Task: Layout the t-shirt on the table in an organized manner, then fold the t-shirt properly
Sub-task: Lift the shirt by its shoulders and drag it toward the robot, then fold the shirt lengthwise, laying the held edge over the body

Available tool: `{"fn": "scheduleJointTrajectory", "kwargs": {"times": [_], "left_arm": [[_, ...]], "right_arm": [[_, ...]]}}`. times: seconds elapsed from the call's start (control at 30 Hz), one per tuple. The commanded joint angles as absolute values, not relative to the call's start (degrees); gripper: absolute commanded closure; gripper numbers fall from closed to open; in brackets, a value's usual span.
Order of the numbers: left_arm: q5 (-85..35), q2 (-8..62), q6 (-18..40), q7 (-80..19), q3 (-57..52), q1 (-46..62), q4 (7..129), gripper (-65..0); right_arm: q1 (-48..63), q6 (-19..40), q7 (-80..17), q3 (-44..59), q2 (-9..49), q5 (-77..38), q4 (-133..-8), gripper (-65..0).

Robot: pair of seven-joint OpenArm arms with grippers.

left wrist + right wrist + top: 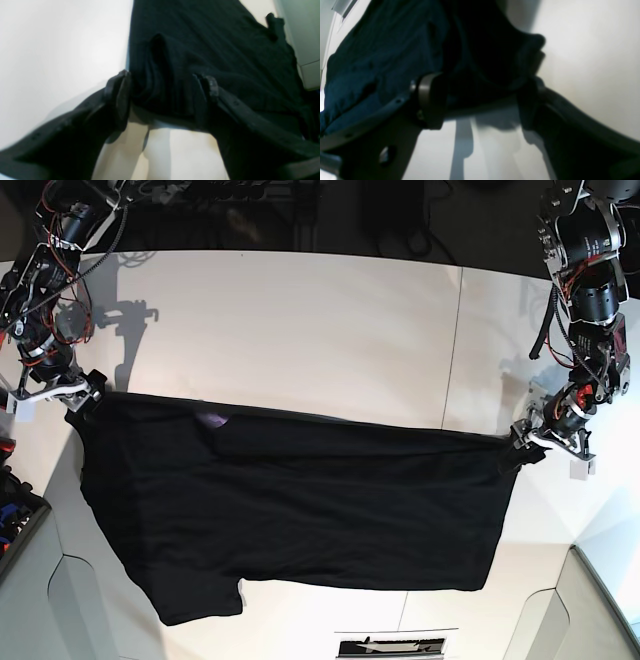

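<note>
The black t-shirt [300, 510] lies spread on the white table [300, 330], its upper edge running straight from one gripper to the other. A small purple label [212, 420] shows near that edge, and one sleeve points toward the front. My left gripper [518, 442] sits at the shirt's right corner. In the left wrist view its fingers [122, 95] stand partly apart, the left gripper [165, 92] part open, with bunched shirt fabric [212, 50] between them. My right gripper [82, 398] is at the left corner, and in its wrist view the right gripper [480, 97] is open around a fold of the shirt [382, 50].
A thin dark seam [452, 350] crosses the table on the right. Black and red equipment stands at the left edge. A printed label [395, 645] lies at the front edge. Cables and equipment line the back.
</note>
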State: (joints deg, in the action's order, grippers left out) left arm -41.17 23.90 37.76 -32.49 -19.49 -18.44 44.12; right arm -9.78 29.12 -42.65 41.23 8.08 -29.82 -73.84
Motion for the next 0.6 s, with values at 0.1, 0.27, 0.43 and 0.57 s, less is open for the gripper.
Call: {"fn": "scheduleJointTrajectory", "kwargs": {"times": [0.1,0.27,0.43,0.57], "left_arm": [[-40.6,22.5,37.7,-33.2,-19.4,-19.4,44.5,-40.6],[-39.6,21.6,37.7,-32.4,-19.4,-19.9,44.5,-40.4],[-38.0,21.6,39.5,-32.9,-19.4,-20.0,44.5,0.0],[-38.2,22.1,40.0,-33.3,-19.4,-20.0,44.6,0.0]], "right_arm": [[-12.7,28.3,-40.1,40.5,8.5,-28.2,-73.5,-42.4],[-15.7,28.3,-38.5,40.5,8.5,-26.4,-68.2,-42.4],[-17.8,28.3,-36.6,40.5,8.6,-24.3,-63.9,-22.0],[-17.8,28.8,-36.4,40.5,8.6,-24.4,-63.9,0.0]]}}
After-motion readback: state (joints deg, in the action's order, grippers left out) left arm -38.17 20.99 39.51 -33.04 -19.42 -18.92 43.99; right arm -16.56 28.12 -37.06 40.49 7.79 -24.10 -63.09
